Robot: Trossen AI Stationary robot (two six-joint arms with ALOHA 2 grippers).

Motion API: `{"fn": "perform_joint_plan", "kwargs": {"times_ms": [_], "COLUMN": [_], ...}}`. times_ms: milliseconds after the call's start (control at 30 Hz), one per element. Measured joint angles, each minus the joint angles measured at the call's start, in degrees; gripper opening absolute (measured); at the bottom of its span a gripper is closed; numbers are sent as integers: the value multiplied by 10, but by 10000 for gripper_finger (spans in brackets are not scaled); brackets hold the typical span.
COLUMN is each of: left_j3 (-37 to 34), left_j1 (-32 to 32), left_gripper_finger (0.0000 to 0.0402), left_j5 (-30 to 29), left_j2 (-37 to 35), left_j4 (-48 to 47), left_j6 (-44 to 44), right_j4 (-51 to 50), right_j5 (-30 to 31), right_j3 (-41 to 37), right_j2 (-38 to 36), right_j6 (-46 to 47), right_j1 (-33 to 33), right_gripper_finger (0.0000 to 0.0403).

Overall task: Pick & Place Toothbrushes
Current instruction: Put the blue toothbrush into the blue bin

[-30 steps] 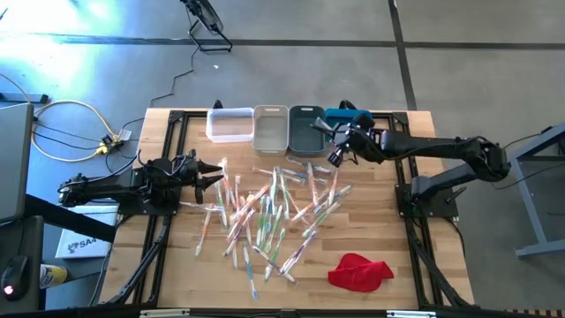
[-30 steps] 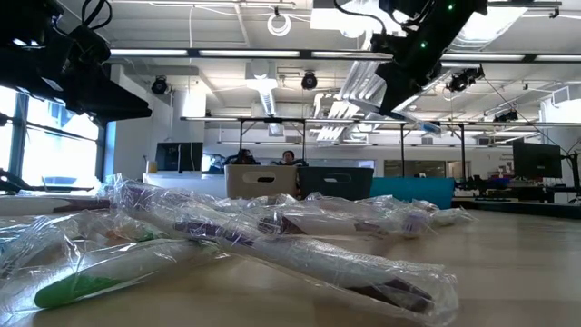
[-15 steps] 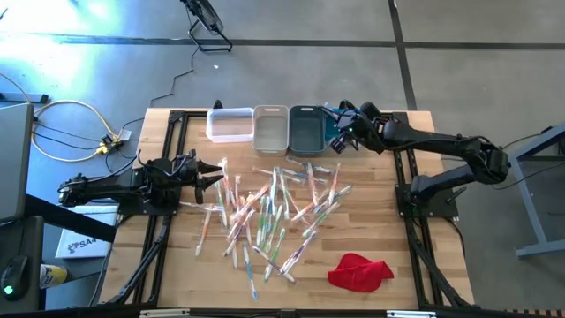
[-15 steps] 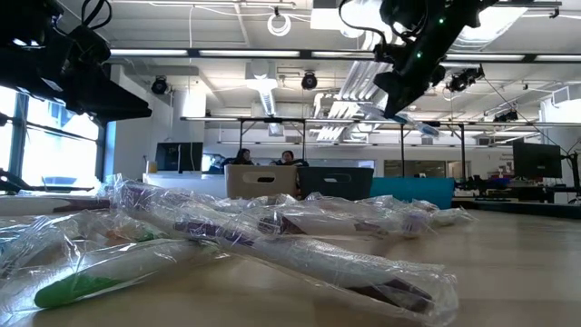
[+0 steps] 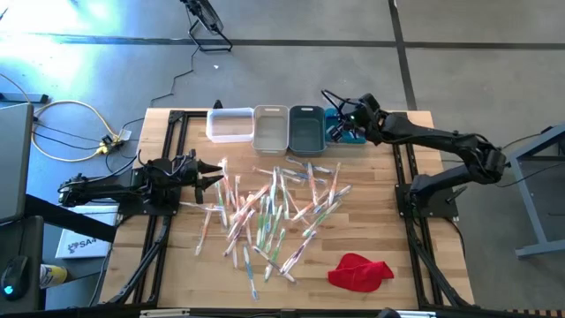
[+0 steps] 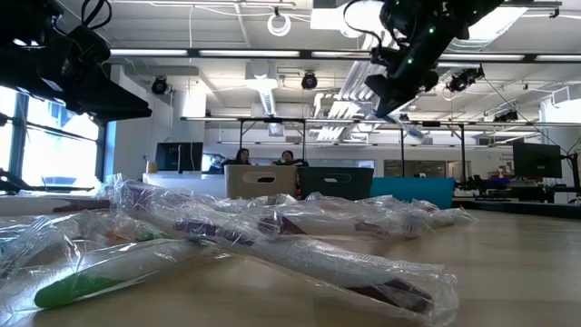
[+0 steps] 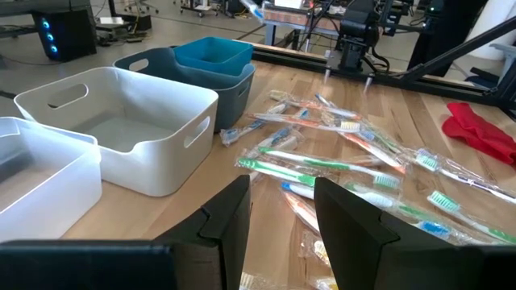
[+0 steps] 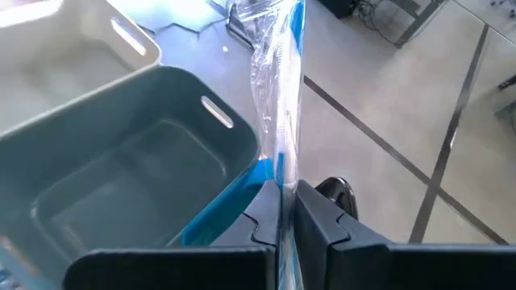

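Note:
Several wrapped toothbrushes point(image 5: 274, 208) with pink, orange, green, blue or white handles lie scattered flat on the middle of the table. My right gripper point(image 5: 339, 130) hovers over the blue bin point(image 5: 351, 138) at the far edge, shut on one blue toothbrush point(image 8: 284, 97) in a clear wrapper. That brush also shows far off in the left wrist view point(image 7: 251, 8). My left gripper point(image 5: 214, 176) waits at the pile's left side, open point(image 7: 282, 217), its fingers holding nothing. My right gripper pinches the blue toothbrush with its wrapper point(image 8: 281, 173) between its two fingers. The fingers come from the table's right, slanting down. The brush lies along them and sticks out ahead of the fingertips, lifted clear above the bins.
Four bins stand in a row along the far edge: white point(image 5: 229, 124), beige point(image 5: 270, 129), grey point(image 5: 306, 129) and blue. A red cloth point(image 5: 360, 271) lies near the front right corner. Bare wood shows at the front left and right of the pile.
My right gripper has carried the blue toothbrush from above the pile's far end toward the table's far edge, to over the blue bin, turning somewhat on the way. It has stayed shut, and the brush has stayed clear of the table.

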Motion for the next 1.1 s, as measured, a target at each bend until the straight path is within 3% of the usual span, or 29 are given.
{"fn": "perform_joint_plan", "kwargs": {"times_ms": [533, 1100], "left_j3": [0, 0], "left_j1": [0, 0], "left_gripper_finger": [136, 136], "left_j5": [0, 0], "left_j2": [0, 0], "left_j4": [0, 0], "left_j6": [0, 6], "right_j4": [63, 61], "right_j5": [32, -3], "right_j3": [0, 0], "right_j2": [135, 162], "right_j6": [-94, -146], "right_j1": [-65, -111], "right_gripper_finger": [9, 9]}}
